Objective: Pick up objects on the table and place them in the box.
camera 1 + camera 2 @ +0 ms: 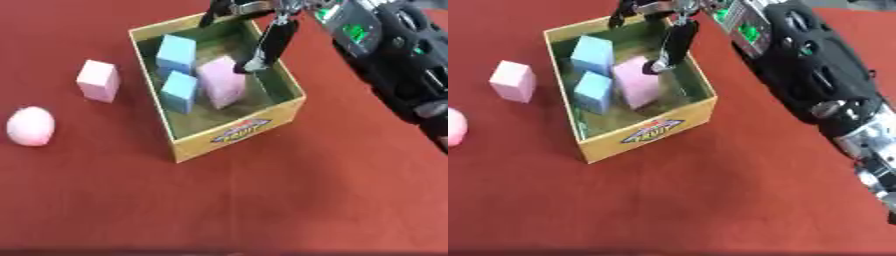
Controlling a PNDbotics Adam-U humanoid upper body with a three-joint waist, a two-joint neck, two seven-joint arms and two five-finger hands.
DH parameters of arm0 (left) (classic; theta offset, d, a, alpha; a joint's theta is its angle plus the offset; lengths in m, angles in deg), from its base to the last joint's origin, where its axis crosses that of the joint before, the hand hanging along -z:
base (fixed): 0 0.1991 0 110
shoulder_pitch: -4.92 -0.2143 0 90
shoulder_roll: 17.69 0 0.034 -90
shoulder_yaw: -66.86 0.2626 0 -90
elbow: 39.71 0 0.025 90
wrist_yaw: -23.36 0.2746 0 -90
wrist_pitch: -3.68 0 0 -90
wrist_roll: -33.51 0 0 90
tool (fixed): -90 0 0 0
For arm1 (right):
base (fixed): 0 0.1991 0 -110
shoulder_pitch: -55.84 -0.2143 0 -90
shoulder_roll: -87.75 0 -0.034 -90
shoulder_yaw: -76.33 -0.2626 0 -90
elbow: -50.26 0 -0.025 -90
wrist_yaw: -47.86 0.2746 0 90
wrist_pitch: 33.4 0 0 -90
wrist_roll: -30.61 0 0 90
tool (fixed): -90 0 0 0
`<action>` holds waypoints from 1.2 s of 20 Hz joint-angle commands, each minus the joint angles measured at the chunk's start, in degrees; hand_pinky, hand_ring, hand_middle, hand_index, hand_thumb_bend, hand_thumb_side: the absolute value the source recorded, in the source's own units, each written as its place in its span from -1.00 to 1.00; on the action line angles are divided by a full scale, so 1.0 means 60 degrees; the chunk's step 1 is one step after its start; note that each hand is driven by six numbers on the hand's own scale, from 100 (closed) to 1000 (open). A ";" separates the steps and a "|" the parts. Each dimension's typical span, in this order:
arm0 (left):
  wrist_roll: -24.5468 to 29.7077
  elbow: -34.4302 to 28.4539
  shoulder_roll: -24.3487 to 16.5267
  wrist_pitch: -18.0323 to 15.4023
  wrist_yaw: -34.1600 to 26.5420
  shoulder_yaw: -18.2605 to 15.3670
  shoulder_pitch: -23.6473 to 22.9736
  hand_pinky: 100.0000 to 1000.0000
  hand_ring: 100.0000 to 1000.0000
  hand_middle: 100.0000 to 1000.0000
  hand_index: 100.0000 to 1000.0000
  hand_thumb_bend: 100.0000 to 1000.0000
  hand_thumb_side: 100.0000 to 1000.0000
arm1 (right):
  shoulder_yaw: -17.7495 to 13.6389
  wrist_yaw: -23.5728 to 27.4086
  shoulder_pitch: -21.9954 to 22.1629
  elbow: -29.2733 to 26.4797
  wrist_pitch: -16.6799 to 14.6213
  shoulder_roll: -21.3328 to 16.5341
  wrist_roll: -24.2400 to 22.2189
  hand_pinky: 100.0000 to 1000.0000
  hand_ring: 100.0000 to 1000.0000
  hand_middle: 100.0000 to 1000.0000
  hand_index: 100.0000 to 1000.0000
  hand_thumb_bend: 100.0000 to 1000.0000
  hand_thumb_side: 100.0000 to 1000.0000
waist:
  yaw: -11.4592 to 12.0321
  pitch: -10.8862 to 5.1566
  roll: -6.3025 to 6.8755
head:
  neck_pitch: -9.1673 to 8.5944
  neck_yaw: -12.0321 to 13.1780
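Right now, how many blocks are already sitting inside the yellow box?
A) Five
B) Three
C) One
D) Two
B: the yellow box holds two light blue blocks and one pink block, with the right hand reaching over it; another pink block and a pink ball lie outside on the red table.
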 commanded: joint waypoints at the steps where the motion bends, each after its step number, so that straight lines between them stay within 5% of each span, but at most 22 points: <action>1: 0.0025 -0.0143 -0.0212 -0.0027 -0.0021 -0.0021 0.0100 0.70 0.39 0.25 0.55 -0.64 0.47 | -0.0193 0.0000 -0.0148 -0.0277 0.0048 -0.0246 0.0035 0.79 0.90 0.74 0.93 -0.39 -0.62 | -0.0015 -0.0311 -0.0072 | 0.0010 0.0024; 3: 0.0034 -0.0143 -0.0207 -0.0031 -0.0024 -0.0012 0.0107 0.70 0.39 0.25 0.55 -0.64 0.47 | -0.0156 0.0036 -0.0139 -0.0263 0.0031 -0.0249 -0.0098 0.80 0.90 0.75 0.94 -0.27 -0.82 | -0.0021 -0.0314 -0.0062 | -0.0005 0.0020; 8: 0.0029 -0.0143 -0.0241 -0.0043 -0.0013 -0.0023 0.0100 0.70 0.39 0.25 0.55 -0.64 0.47 | -0.0313 0.0379 -0.0044 -0.0375 0.0181 -0.0327 0.0059 0.77 0.86 0.69 0.91 -0.49 -0.78 | -0.0033 -0.0307 -0.0038 | -0.0012 0.0023; 15: 0.0064 -0.0143 -0.1437 -0.0084 0.0487 0.0050 0.0066 0.69 0.40 0.27 0.57 -0.60 0.39 | -0.1137 0.1309 0.0661 -0.2379 0.0892 -0.1418 0.0880 0.72 0.79 0.62 0.87 -0.82 -0.84 | -0.0095 -0.0289 0.0024 | 0.0021 0.0251; 17: 0.0090 -0.0143 -0.2057 0.0030 0.0929 0.0079 0.0018 0.68 0.41 0.28 0.58 -0.55 0.34 | -0.1483 0.1712 0.1066 -0.3136 0.1252 -0.1852 0.1331 0.71 0.77 0.59 0.85 -1.00 -0.66 | -0.0122 -0.0280 0.0051 | 0.0022 0.0294; 24: 0.0774 -0.0143 -0.4253 0.0946 0.3107 0.0319 -0.0283 0.66 0.50 0.38 0.66 -0.32 0.11 | -0.2710 0.3151 0.2803 -0.5304 0.2627 -0.3164 0.3444 0.66 0.67 0.48 0.77 -1.00 -0.21 | -0.0188 -0.0222 0.0151 | -0.0026 0.0358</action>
